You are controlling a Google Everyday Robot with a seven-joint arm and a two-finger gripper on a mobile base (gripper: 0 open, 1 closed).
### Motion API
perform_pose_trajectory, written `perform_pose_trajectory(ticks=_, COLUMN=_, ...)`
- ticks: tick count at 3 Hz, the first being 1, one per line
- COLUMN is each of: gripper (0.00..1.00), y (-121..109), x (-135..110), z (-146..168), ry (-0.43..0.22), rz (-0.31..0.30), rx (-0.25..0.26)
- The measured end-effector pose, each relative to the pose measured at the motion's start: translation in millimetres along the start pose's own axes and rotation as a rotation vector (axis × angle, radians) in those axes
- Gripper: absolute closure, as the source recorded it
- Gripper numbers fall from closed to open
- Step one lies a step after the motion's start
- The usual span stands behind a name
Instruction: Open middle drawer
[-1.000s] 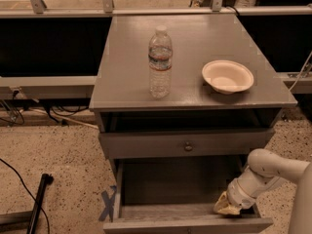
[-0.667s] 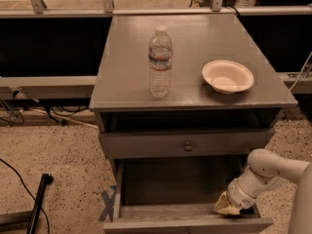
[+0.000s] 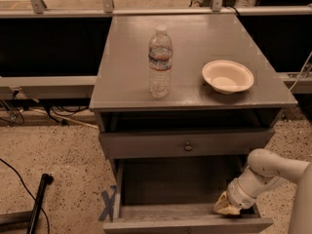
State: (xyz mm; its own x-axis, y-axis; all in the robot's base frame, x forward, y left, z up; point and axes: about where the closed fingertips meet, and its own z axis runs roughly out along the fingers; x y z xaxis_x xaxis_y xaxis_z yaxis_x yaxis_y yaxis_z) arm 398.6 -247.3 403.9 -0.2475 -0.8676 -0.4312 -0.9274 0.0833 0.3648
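Gripper (image 3: 226,207) sits low in the right front corner of the middle drawer (image 3: 185,225), just behind its front panel; cannot tell whether it is apart or together; middle drawer stands pulled well out beneath the knobbed drawer front (image 3: 188,145); on the cabinet top (image 3: 126,82), water bottle (image 3: 160,62) upright, bowl (image 3: 227,76) to its right.

tool (image 3: 226,207): inside open middle drawer (image 3: 187,225), right | middle drawer (image 3: 188,145): pulled well open

Dim warm light from above, faint sheen on tabletop (image 3: 126,57), gripper (image 3: 226,207) seemingly shadowed in right corner of open drawer (image 3: 187,225)
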Motion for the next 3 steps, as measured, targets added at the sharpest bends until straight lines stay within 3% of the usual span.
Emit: perform_pose_trajectory(ticks=3, gripper=1.0, y=0.0, x=0.0, z=0.0, ry=0.0, rz=0.0, rx=0.0)
